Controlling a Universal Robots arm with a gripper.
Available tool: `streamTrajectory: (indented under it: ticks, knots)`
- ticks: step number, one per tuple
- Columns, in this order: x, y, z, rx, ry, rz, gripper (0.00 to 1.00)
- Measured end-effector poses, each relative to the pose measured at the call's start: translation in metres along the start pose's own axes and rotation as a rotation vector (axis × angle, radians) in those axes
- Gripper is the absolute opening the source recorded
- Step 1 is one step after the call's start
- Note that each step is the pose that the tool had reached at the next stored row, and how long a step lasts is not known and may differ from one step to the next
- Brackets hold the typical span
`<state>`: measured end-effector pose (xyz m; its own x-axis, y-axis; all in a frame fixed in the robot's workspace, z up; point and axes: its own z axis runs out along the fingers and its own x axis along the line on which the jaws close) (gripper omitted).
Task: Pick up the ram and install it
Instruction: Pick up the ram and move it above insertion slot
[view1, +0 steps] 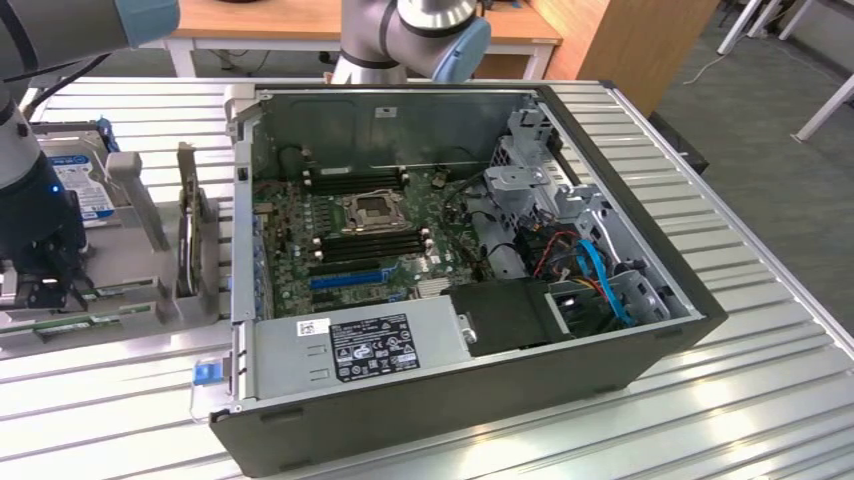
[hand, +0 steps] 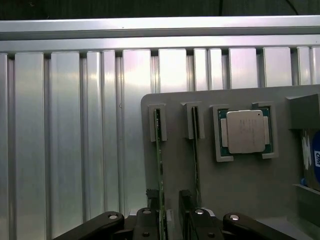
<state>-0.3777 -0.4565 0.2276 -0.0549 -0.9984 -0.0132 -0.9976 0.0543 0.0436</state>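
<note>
Two rams stand on edge in slots of a grey holder tray. My gripper hangs low over the tray with its jaws apart, straddling one ram. That green stick runs close beside one finger, and a clear gap separates it from the other finger. The second ram stands just outside the jaws. In the exterior view, the gripper is at the far left over a green ram on the tray, well apart from the open computer case.
On the tray also sit a square silver processor chip and a hard drive. Inside the case, the motherboard shows black memory slots by the processor socket. A ribbed metal table lies below.
</note>
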Motion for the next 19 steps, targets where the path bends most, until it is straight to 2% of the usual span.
streamTrajectory:
  ticks: [15,19]
  knots:
    - [0.0,-0.0002,0.0009,0.0,0.0008,-0.024,0.3]
    - [-0.0002,-0.0029,0.0007,0.0,0.0008,-0.024,0.3]
